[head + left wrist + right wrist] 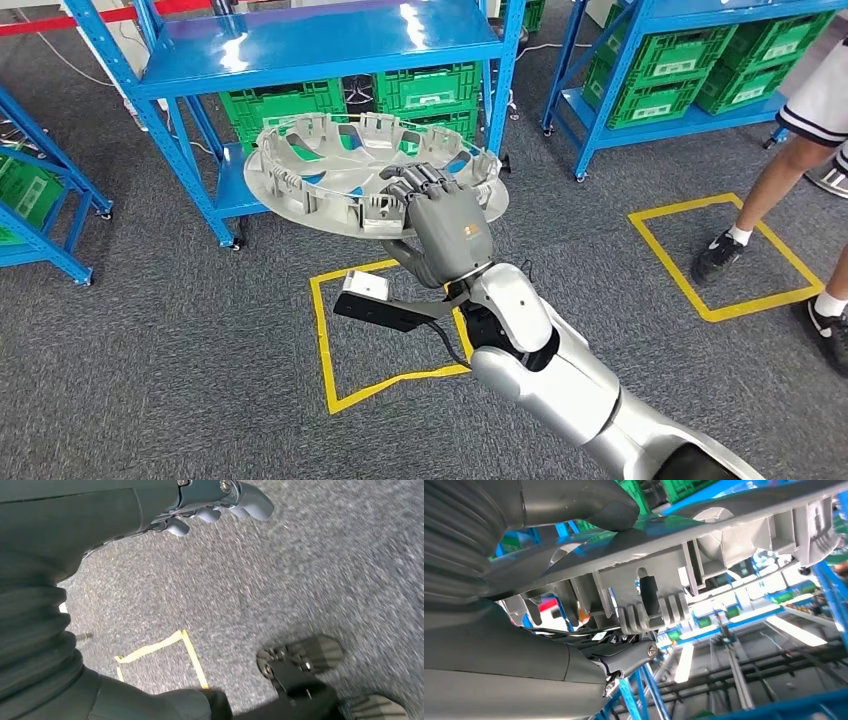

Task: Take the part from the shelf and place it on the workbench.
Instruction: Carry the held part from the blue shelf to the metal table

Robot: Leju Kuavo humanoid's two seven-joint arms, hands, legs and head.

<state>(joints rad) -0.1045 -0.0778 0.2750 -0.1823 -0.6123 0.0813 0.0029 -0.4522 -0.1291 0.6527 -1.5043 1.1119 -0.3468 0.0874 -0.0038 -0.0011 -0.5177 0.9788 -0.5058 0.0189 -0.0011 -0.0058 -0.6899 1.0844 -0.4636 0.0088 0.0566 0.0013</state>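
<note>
Right hand grips the part's rim, seemingly firmly.

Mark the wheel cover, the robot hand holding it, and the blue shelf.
wheel cover (330,175): head view, inner face of the disc.
right robot hand (445,225): head view, back of the hand.
blue shelf (300,45): head view, top deck.

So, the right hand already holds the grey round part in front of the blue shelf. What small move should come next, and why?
Probably carry the grey round part steadily back, away from the blue shelf, keeping it level. The right hand grips it at the near rim alone, so most of the part hangs out beyond the hand and could tip. No workbench is in view, so a turn toward it should follow.
</note>
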